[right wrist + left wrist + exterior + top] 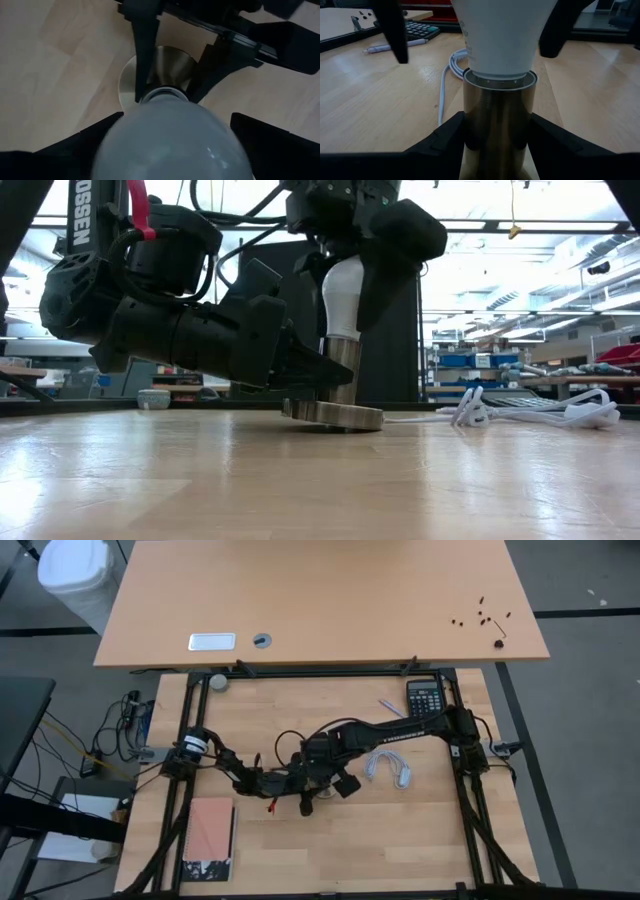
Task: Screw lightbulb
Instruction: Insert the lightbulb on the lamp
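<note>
The white lightbulb (340,290) stands upright with its base in a metal socket tube (497,115), which rises from a round base disc (335,415) on the wooden table. My left gripper (310,370) comes in level and is shut on the tube. My right gripper (175,120) hangs above, pointing down. It is open, with one finger (392,30) on each side of the bulb's globe. A gap shows on at least one side. In the high view both grippers (300,778) meet mid-table and hide the bulb. My left gripper pinches the socket's metal tube (470,135) between its two fingers, just under the bulb's neck. The fingers come in level, from the table's left side, and lie across the upright tube. The socket stands upright, with its base disc (127,82) on the table.
The socket's white cord lies coiled to the right (388,768) (520,412). A calculator (424,698) and a pen (392,707) lie at the far right. A pink notebook (210,838) lies near the front left. A second table (320,600) stands beyond.
</note>
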### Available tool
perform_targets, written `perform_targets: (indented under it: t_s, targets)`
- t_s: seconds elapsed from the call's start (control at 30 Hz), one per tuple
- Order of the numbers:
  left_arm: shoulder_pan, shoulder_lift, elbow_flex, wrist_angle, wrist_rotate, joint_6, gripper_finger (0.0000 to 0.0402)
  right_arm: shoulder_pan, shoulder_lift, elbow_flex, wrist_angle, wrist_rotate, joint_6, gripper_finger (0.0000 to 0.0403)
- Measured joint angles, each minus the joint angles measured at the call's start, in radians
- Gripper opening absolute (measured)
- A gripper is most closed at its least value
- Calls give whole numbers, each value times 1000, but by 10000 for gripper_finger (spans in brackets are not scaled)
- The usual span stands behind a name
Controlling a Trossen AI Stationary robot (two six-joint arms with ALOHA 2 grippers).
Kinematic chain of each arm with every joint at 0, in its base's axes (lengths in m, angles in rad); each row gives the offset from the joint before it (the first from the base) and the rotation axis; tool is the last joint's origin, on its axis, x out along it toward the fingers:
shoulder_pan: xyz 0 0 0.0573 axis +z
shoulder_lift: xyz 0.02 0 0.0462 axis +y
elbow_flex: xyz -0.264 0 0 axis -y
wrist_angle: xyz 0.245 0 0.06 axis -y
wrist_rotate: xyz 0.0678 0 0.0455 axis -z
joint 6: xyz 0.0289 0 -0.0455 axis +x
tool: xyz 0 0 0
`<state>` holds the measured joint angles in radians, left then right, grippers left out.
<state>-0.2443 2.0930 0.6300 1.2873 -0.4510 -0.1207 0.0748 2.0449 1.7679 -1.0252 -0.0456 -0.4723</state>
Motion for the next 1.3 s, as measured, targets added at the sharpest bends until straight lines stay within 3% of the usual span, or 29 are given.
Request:
perform_targets:
  t_s: [0.8, 1.3]
  targets:
    - [0, 0, 0, 0, 0, 0, 194, 0, 0, 0, 1, 0, -2, 369]
    - [0, 0, 0, 0, 0, 0, 194, 1, 0, 0, 3, 0, -2, 280]
